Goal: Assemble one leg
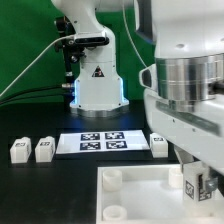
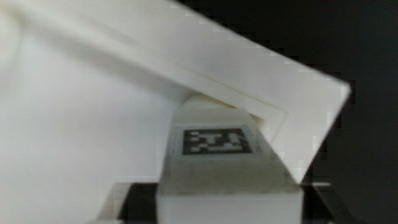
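Note:
My gripper (image 1: pixel 194 172) is shut on a white leg (image 1: pixel 193 184) with a tag mark on its face. It holds the leg upright at the right corner of the large white tray-like part (image 1: pixel 135 185) at the front. In the wrist view the leg (image 2: pixel 217 150) sits between the two dark fingers (image 2: pixel 146 200) of the gripper (image 2: pixel 228 206), its far end against the part's corner (image 2: pixel 285 80). Whether the leg sits in a socket is hidden. Three more legs lie on the table: two at the exterior view's left (image 1: pixel 18 150) (image 1: pixel 44 149) and one at its right (image 1: pixel 159 146).
The marker board (image 1: pixel 100 142) lies flat between the loose legs, behind the tray-like part. The arm's white base (image 1: pixel 98 85) stands at the back. Round sockets (image 1: pixel 113 179) stick up at the part's corners. A green backdrop lies behind.

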Controlling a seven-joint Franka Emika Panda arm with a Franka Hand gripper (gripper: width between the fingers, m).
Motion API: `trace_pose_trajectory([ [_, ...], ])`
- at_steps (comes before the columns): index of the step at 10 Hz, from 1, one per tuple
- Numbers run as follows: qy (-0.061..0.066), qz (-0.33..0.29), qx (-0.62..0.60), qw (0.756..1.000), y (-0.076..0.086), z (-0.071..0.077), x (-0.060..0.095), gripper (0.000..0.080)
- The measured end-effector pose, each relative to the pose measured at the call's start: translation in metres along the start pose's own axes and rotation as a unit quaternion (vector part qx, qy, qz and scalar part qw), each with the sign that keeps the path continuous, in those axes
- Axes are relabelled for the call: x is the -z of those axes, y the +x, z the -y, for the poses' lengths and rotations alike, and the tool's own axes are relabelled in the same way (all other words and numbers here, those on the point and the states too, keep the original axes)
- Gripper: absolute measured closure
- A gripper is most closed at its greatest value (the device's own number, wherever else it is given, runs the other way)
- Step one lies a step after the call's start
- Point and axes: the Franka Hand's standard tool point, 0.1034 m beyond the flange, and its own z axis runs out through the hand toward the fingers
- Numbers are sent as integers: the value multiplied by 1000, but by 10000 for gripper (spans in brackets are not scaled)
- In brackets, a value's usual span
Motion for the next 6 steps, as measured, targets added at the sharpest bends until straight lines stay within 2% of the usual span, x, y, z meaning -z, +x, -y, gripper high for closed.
trace_pose_trajectory([
  [1,1,10,-76,997,-1,0,0,506],
  [4,4,8,-198,980,-1,1,1,506],
  [6,5,2,-217,976,1,1,2,506],
])
